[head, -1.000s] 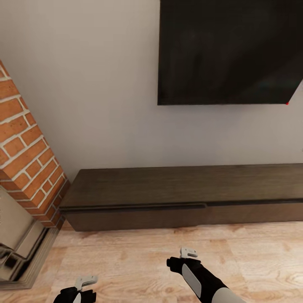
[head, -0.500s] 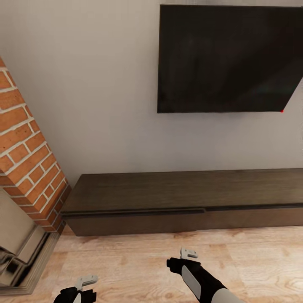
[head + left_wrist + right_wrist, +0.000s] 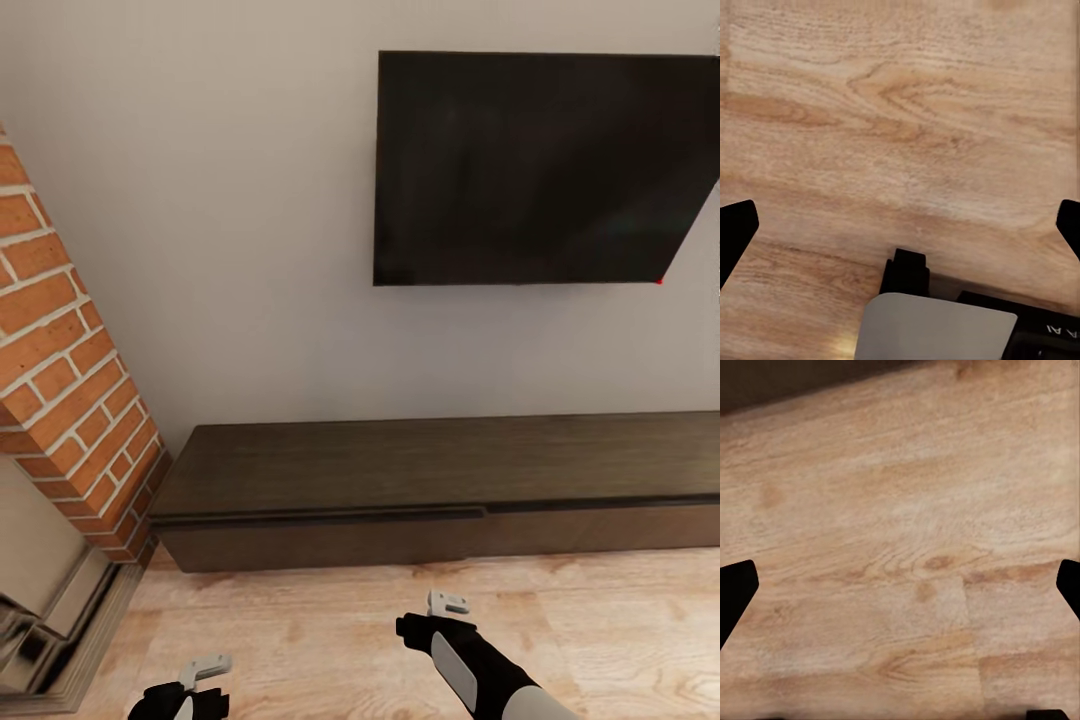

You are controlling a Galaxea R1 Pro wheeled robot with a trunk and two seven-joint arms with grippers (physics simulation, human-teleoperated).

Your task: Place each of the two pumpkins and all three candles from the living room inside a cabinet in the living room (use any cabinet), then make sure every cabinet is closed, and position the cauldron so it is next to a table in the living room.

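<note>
A: Field check, L to R. What's in front?

B: Far L: brick fireplace (image 3: 70,400), stone-coloured hearth at its foot. Next, the cabinet (image 3: 440,480) – long, low, dark brown, against the wall, its L end near the brick. All fronts look shut; only a thin dark seam runs under the top. Above it, R of centre, a black TV (image 3: 540,170) on the wall.

A: Your tools?

B: My left tool (image 3: 205,668) is low over the wood floor (image 3: 300,620), well short of the cabinet. Wrist cam has its fingertips (image 3: 736,229) at opposite edges of the frame, so spread wide, nothing held. My right tool (image 3: 448,603) sits a bit nearer the cabinet, also over bare floor; its fingertips (image 3: 736,585) likewise far apart, nothing between them.

A: How will the cabinet handle?

B: Judgement only: rigid, heavy wooden unit, won't shift when a front is pulled. Fronts flat, no handles, prob. slick – no knob to pinch. Best purchase looks like the seam under the top: hook a finger over a front's upper edge & draw straight back. L front nearest; its seam ends just above my right tool.

A: Risk?

B: Finger slipping off the thin lip. Slow pull.
</note>
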